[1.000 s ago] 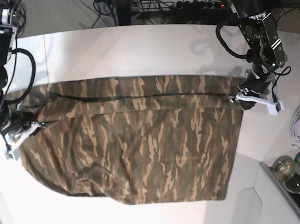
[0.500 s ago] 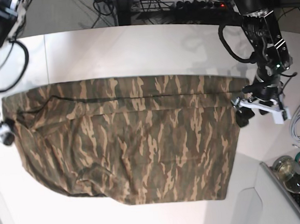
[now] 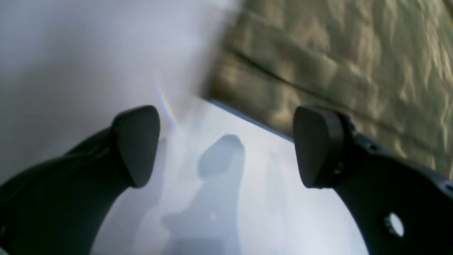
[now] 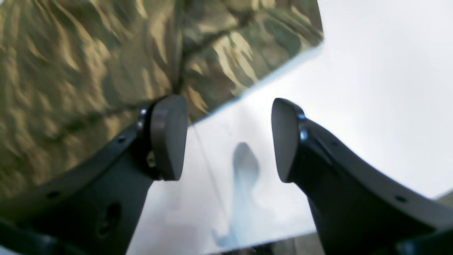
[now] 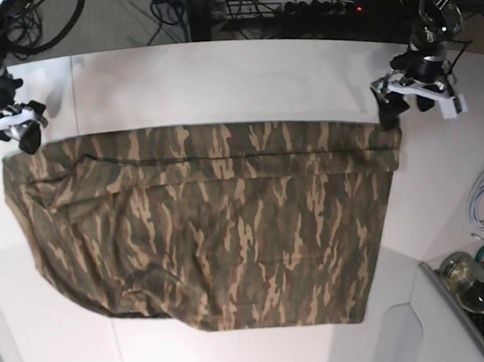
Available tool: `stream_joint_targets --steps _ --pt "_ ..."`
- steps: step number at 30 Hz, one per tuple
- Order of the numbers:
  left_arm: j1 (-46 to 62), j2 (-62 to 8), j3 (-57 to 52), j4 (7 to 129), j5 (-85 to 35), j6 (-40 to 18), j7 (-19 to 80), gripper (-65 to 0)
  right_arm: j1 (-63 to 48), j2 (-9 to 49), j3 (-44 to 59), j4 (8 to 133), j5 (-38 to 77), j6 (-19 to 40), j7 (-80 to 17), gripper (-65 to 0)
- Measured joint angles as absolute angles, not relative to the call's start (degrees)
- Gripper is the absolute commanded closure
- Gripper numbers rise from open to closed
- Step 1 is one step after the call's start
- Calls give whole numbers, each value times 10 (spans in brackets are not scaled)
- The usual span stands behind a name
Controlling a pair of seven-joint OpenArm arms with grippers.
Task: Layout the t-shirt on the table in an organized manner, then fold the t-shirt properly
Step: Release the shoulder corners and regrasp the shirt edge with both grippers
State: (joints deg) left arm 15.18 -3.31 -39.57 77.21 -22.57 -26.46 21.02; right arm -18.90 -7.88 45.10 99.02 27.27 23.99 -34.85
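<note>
On table [image 5: 217,74], shirt [image 5: 220,225] lies free: both end effectors, left [image 5: 412,100] and right [image 5: 3,133], just released, jaws apart, lifted clear. 1 fold set.

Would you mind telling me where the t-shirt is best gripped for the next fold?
Probably at the two far corners of the t-shirt, where a folded band ends near each open end effector, left and right. Come down from above at the outer side edges; the cloth lies flat on the table, so pinch there.

Camouflage t-shirt [image 5: 212,225], white table [image 5: 217,82]
</note>
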Motion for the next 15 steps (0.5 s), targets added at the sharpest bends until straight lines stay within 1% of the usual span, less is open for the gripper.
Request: stream_joint_targets --steps 1,4,8,15 --pt "145 -33 -402 756 -225 -273 210 -563 -191 -77 450 976 307 241 -343 -353" --pt "121 -30 -401 717 -224 -298 216 -563 -201 -66 448 926 341 241 -356 -353" --pt "85 -29 -401 675 -227 -301 205 -563 -197 -55 448 885 347 239 -354 -353" --pt "31 -34 -401 608 -236 -301 183 -559 -197 -55 449 882 348 239 -351 -351"
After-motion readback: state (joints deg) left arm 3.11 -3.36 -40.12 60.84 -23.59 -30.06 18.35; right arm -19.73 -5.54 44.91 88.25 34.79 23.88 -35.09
